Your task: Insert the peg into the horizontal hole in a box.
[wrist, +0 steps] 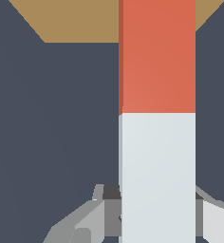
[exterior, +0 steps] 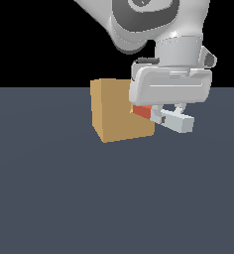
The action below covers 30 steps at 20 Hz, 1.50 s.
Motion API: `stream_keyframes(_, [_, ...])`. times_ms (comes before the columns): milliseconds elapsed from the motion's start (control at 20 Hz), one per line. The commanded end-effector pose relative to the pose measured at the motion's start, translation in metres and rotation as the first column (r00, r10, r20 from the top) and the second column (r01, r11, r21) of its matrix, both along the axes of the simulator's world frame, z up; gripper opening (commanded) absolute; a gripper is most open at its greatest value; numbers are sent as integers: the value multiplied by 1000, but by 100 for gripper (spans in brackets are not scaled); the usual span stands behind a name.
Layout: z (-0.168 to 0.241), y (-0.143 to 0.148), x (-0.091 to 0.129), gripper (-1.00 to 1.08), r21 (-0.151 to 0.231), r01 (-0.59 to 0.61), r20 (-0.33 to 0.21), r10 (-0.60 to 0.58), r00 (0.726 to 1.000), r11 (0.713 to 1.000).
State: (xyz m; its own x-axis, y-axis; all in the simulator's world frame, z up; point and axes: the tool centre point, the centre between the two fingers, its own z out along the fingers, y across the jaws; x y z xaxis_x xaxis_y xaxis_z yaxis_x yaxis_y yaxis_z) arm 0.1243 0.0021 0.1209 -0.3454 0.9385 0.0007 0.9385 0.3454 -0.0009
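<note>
The tan box (exterior: 120, 110) stands on the dark floor, and it also shows as a tan band (wrist: 71, 21) in the wrist view. My gripper (exterior: 164, 115) is shut on the peg (exterior: 181, 122), which lies roughly level. The peg's orange-red end (exterior: 142, 111) points at the box face on the exterior view's right and meets it, while the white end sticks out away from the box. In the wrist view the peg (wrist: 156, 142) runs from between my fingers (wrist: 85, 223) up across the box edge. The hole is hidden behind the peg and my hand.
A flat dark grey floor (exterior: 64, 198) surrounds the box, with nothing else on it in view. The arm's large white links (exterior: 153, 20) hang above the box and the gripper.
</note>
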Motion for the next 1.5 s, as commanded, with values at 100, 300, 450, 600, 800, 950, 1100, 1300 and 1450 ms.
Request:
stream_keyframes(100, [4,7,0,-100,-1,-15,1,15,1000,1000])
stream_keyframes(300, [1,-1,0,-100,0,0,1,0,1000,1000])
stream_keyframes(450, [1,-1,0,-100,0,0,1,0,1000,1000])
stream_keyframes(600, [3,0,0,-100,0,-2,4,2,1000,1000])
stream_keyframes(800, [1,0,0,-100,0,-2,1,2,1000,1000])
stream_keyframes(950, [1,4,-2,-100,0,-2,1,2,1000,1000])
stream_keyframes(1100, [1,13,-6,-100,0,-2,1,2,1000,1000])
stream_keyframes(1300, [1,35,-14,-100,0,-2,2,2,1000,1000])
stream_keyframes(1450, [2,59,-24,-100,0,-2,2,2,1000,1000])
